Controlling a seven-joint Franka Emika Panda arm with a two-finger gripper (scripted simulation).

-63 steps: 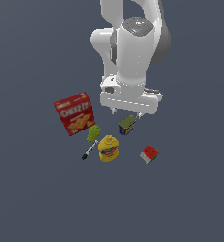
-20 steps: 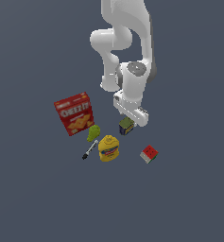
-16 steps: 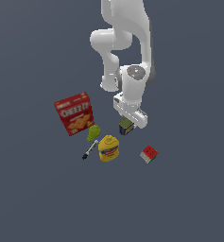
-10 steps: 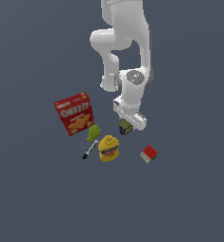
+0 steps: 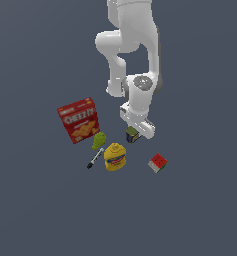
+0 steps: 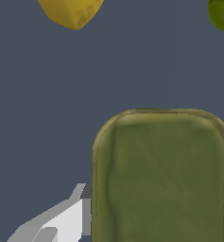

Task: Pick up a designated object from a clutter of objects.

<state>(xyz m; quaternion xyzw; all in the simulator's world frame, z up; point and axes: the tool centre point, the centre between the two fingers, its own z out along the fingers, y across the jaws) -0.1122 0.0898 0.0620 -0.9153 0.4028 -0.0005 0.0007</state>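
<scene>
The scene consists of a single flat floor [image 5: 35, 210] of uniform dark slate blue-grey, filling the exterior view to all four edges. No seam, texture or horizon line is visible. Illumination is even and diffuse. The wrist view shows the same plain dark surface [image 6: 42, 108] without markings.
</scene>
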